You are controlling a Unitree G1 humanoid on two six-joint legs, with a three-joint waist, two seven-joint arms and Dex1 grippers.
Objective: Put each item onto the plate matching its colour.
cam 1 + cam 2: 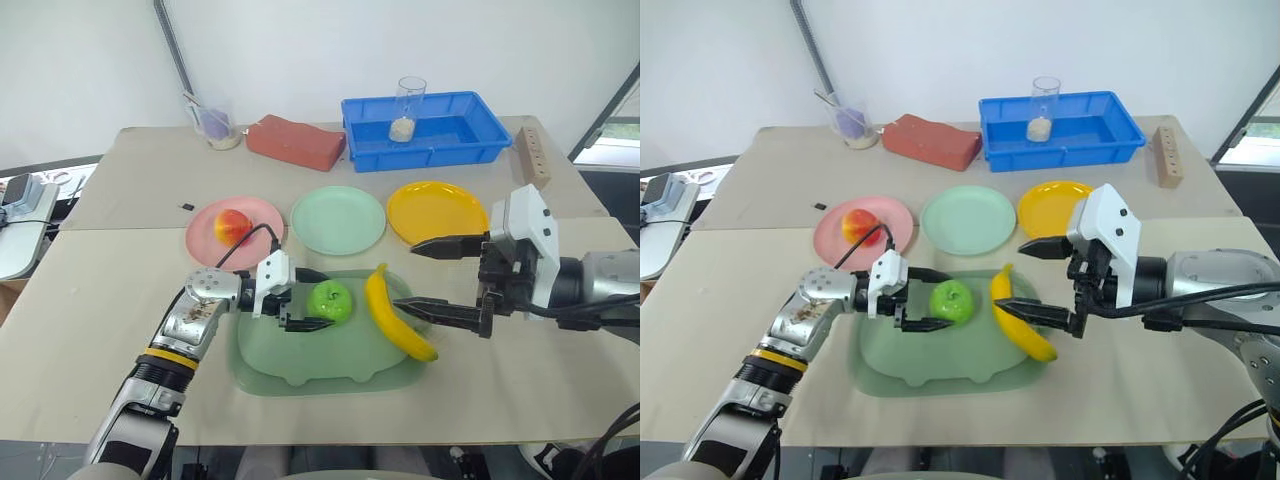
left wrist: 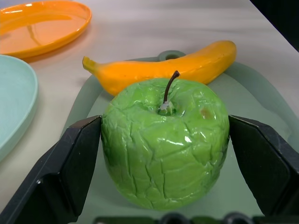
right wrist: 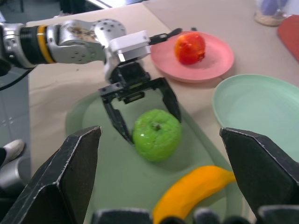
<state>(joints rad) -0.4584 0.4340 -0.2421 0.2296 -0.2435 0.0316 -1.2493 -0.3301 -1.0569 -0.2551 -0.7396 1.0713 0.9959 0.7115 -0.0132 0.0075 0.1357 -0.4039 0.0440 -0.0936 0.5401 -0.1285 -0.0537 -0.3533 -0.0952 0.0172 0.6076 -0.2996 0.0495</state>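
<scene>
Left gripper (image 1: 311, 299) spread wide, grasping nothing. Green apple (image 1: 330, 300), glossy with crackled skin and brown stem, sits upright on the tray (image 1: 300, 365) between its fingers.

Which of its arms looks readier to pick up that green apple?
The left: its open tool already straddles the green apple on the tray. The right tool hangs open above the banana.

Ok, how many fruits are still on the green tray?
2: the green apple between the open left gripper's fingers, and the banana at the tray's right edge. None looks hidden.
</scene>
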